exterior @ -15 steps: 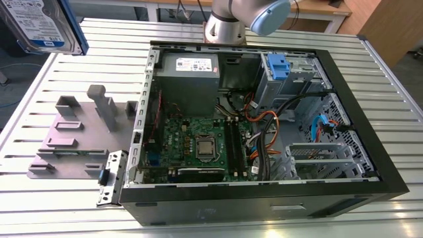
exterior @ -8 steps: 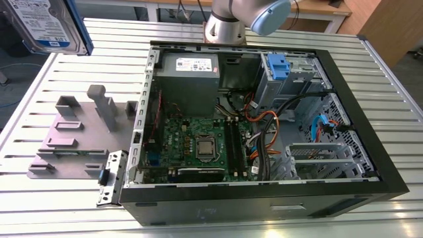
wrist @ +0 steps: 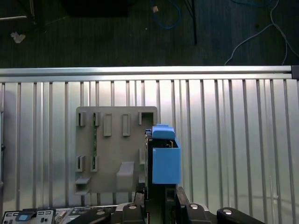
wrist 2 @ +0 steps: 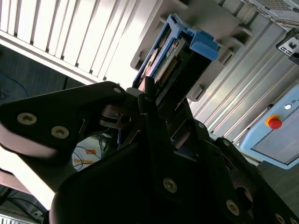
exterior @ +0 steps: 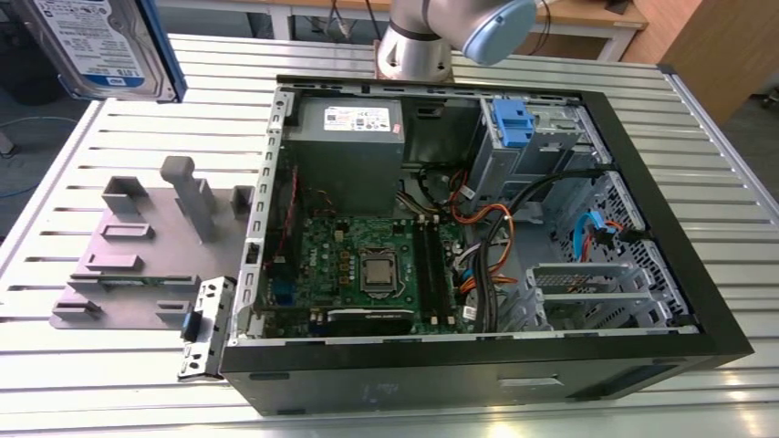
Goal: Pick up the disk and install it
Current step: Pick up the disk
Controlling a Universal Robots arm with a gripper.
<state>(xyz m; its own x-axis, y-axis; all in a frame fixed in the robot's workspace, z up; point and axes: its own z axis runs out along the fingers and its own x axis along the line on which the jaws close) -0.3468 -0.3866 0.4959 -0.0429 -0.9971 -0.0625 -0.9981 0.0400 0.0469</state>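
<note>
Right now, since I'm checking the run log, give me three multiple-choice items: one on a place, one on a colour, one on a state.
1. Where is the disk? A in the computer case; B lying on the fixture plate; C held up over the table.
2. What colour is its bracket? A blue; B red; C yellow.
3. The gripper is: A open; B shut on the disk; C shut on nothing.
C: in the first wrist view it hangs with the table below. A: both wrist views show blue. B: the second wrist view shows it clamped.
</note>
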